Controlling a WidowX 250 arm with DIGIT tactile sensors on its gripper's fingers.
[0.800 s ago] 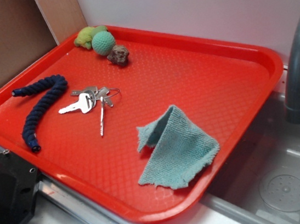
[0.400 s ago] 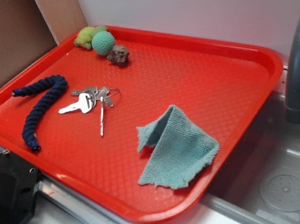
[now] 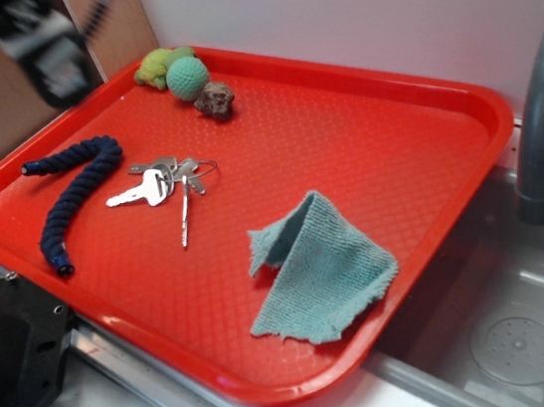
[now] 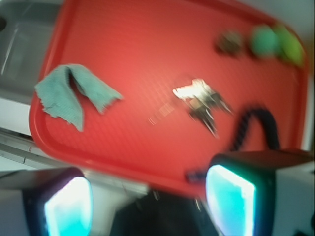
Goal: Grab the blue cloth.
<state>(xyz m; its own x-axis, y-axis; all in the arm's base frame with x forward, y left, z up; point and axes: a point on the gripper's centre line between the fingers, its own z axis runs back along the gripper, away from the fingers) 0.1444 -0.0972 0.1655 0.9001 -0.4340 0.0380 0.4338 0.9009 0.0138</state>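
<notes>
- The blue cloth (image 3: 321, 269) lies on the red tray (image 3: 364, 141), near the front corner on the sink side. It is folded up like a little tent — one part stands up and the rest lies flat, with frayed edges.
- The claw (image 4: 147, 206) is up high, far from the cloth. In the wrist view its two fingers (image 4: 66, 206) stand wide apart at the bottom of the picture, and there is nothing between them.
- In the outside view the arm (image 3: 47, 52) is only a blurry dark shape at the top left, above the back corner of the tray.
- A bunch of keys (image 3: 164, 183) lies near the middle of the tray, well apart from the cloth.
- A dark blue rope (image 3: 75, 194) curves along the left side of the tray, just beside the keys.
- At the back corner sit a teal ball (image 3: 187, 77), a yellow-green thing (image 3: 156, 66) touching it, and a small brown lump (image 3: 215, 100) just beside the ball.
- A grey sink (image 3: 508, 323) is next to the tray — a dark tap (image 3: 543, 128) stands over it.
- The wrist view is blurry, so small things are hard to make out there.
</notes>
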